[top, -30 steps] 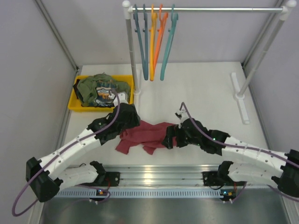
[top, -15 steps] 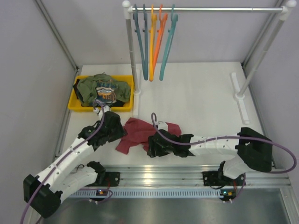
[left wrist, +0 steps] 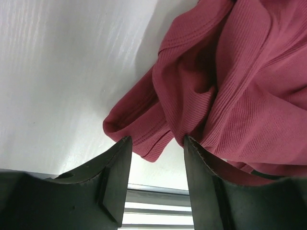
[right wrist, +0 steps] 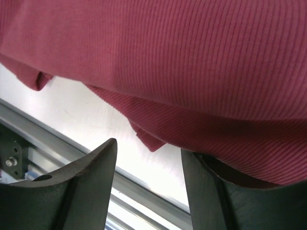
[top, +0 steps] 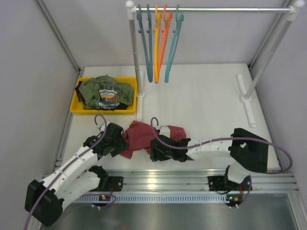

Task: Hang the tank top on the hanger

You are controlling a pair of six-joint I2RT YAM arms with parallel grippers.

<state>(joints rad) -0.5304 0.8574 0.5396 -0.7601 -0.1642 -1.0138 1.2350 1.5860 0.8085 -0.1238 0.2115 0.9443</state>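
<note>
Grasping was judged in hand: the left gripper (left wrist: 156, 155) and right gripper (right wrist: 148, 158) were seen with jaws apart at the tank top (top: 137, 136); closing on its edge was called for.

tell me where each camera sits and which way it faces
Top external: fixed above and behind the arms, looking down on the white table and the light teal plastic hanger on the far rail; both arms show.
Left wrist: on the left arm, looking between the fingers of the open left gripper at the dark red ribbed fabric tank top.
Right wrist: on the right arm, close against the tank top; fingers of the open right gripper show.
Shared: all three show the tank top and table.
</note>
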